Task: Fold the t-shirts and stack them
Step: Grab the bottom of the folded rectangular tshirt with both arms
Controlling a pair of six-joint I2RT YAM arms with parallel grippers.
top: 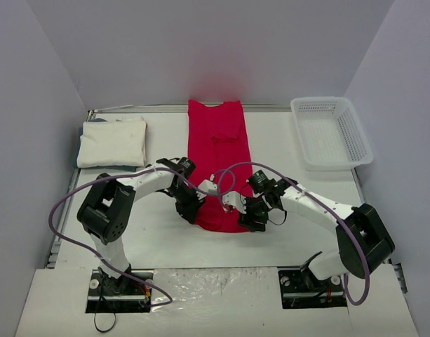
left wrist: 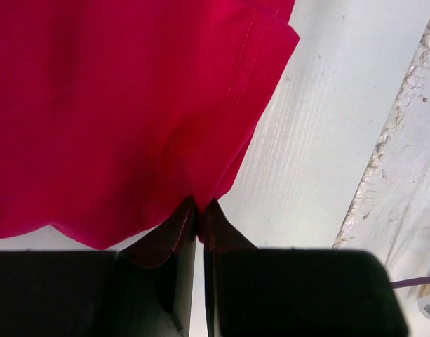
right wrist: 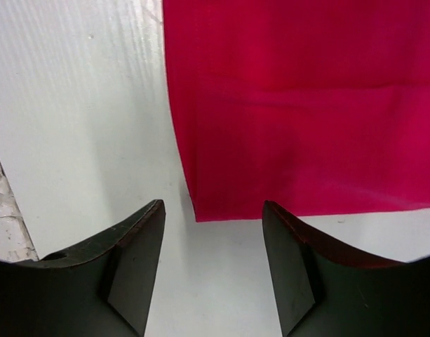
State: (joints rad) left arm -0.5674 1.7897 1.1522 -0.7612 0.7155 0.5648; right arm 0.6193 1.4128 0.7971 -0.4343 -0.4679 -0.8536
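Observation:
A red t-shirt lies folded into a long strip down the middle of the table. At its near left corner my left gripper is shut on the hem. The left wrist view shows the red cloth pinched between the closed tips of that gripper. My right gripper is at the near right corner. In the right wrist view it stands open, low over the table, with the red shirt's corner just ahead of its tips. A white t-shirt lies folded at the back left.
A white mesh basket stands at the back right, with nothing in it. Grey walls close off the back and both sides. The white table shows between the red shirt and the basket. Purple cables loop over both arms.

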